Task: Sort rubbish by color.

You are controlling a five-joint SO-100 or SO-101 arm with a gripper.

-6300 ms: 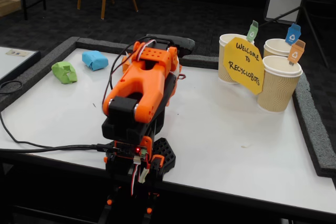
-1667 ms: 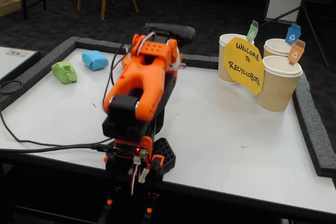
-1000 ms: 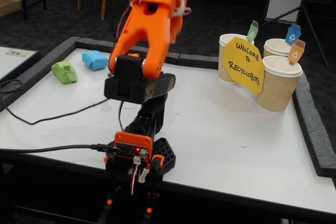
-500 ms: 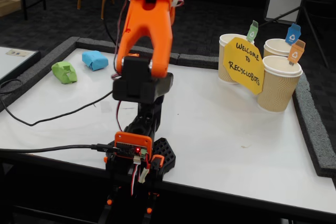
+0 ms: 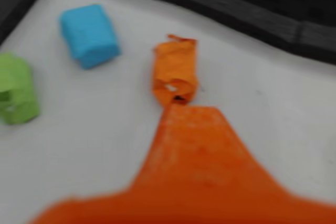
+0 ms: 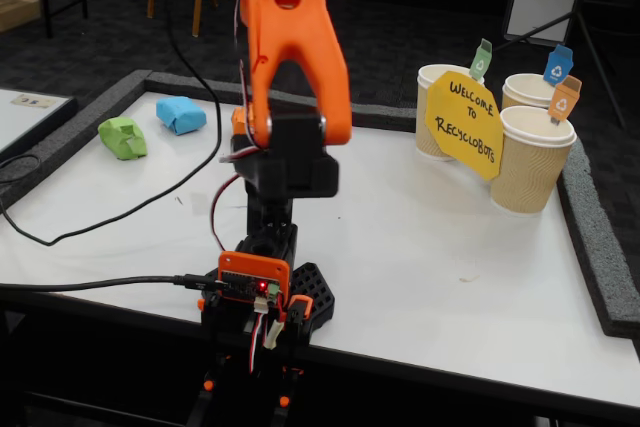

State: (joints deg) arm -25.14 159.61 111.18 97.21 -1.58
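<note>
**Arm Poised Over Orange Wad as Sorting Began**

While the orange wad (image 5: 175, 74) lay on the white table (image 6: 420, 247) just beyond the claw (image 5: 181, 111), whose grip could not be told, the blue wad (image 5: 90, 35) and green wad (image 5: 17, 88) sat nearby. Judged next: descend and grasp. 3 cups (image 6: 530, 162) stood close together, contents unseen.

Lime green wad (image 5: 17, 88) at left; light blue wad (image 5: 89, 35) upper left; orange wad (image 5: 175, 74) centre; white tabletop (image 5: 94, 145); beige ribbed cups (image 6: 534, 159) at right.

The folded orange arm (image 6: 285, 57) has unfolded and risen upright over its base.
</note>
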